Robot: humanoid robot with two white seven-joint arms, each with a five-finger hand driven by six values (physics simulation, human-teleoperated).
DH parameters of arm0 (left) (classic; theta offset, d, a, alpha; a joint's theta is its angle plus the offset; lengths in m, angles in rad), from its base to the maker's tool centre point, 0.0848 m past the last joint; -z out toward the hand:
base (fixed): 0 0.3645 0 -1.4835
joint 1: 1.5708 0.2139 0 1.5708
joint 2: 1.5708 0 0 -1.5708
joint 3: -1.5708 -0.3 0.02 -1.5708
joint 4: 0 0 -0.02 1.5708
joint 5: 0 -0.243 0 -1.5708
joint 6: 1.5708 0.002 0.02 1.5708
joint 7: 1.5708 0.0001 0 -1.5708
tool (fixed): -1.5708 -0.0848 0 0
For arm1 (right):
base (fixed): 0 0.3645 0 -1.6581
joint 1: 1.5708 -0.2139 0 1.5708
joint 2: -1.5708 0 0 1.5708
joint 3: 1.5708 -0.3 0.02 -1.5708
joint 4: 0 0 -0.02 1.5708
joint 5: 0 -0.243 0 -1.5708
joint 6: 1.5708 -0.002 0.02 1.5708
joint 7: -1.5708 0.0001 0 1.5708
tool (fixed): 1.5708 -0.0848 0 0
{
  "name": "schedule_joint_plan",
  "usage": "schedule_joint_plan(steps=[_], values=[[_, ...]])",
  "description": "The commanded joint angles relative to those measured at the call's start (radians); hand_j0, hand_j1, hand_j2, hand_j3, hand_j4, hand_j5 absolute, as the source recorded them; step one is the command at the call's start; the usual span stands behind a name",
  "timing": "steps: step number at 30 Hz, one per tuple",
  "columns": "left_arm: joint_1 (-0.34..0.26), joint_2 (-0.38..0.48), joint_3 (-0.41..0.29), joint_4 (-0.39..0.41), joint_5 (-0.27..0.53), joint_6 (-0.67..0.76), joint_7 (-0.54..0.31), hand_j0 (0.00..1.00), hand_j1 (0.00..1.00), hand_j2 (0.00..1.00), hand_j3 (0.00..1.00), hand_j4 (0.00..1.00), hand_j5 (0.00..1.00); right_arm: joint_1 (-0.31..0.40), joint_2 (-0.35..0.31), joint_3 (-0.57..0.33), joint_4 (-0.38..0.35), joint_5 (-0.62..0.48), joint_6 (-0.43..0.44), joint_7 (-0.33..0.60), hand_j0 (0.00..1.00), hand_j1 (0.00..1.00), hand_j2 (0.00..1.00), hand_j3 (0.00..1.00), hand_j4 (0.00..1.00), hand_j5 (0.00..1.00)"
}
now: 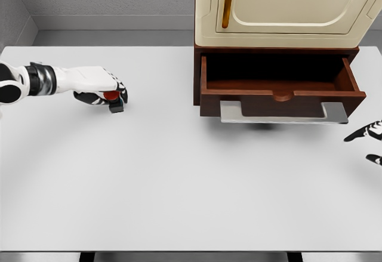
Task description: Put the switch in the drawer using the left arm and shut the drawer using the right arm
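The broad white tabletop (179, 172) carries everything here, and at its far right stands a cream, rounded-panel cabinet (286, 5) on a dark reddish-brown wooden base. From that base an open wooden drawer (280, 98) with a flat grey metal handle bar (283, 113) is pulled out toward the camera. As far as the view reaches, its dark interior holds nothing; the back part lies in shadow and cannot be checked.

The white left hand (101, 89), with dark fingers, lies low over the table on the far left, its fingers curled down around the small black switch with a red button (113, 101). The red cap shows just beneath the fingertips and the black body juts out past them on the drawer side. The grip looks closed on it, though whether the switch is clear of the table cannot be told.

The step in hand appears to be securing and lifting the switch. To do it well, the fingers should keep firm pressure on the black body, not the button. The hand should rise enough to clear the drawer's front wall, then travel across to the cavity, well away from the fingertips, and release low inside.

The right hand (370, 139) shows only dark, spread fingertips at the right edge, just beside the handle's end, holding nothing.
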Motion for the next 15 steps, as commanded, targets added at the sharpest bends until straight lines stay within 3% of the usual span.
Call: schedule_joint_plan(steps=[1,5,13,15], values=[[0.000,0.000,-0.005,-0.004,-0.003,-0.003,-0.003,0.46,0.46,0.46,0.46,0.46,0.46,0.000,-0.007,-0.001,-0.001,-0.012,0.003,0.000,0.68,0.68,0.68,0.68,0.68,0.68],[-0.002,0.002,-0.003,-0.004,-0.003,-0.003,-0.003,0.34,0.34,0.34,0.34,0.34,0.34,0.000,-0.039,0.001,-0.001,-0.012,0.003,0.000,0.68,0.68,0.68,0.68,0.68,0.68],[-0.023,0.007,-0.003,-0.007,0.006,-0.003,-0.003,0.33,0.33,0.33,0.33,0.33,0.33,0.002,-0.042,0.009,-0.001,-0.012,0.003,0.000,0.68,0.68,0.68,0.68,0.68,0.68],[-0.025,0.030,-0.003,-0.041,0.044,-0.003,-0.003,0.33,0.33,0.33,0.33,0.33,0.33,0.002,-0.065,0.009,-0.001,-0.012,0.003,0.000,0.67,0.67,0.67,0.67,0.67,0.67]])
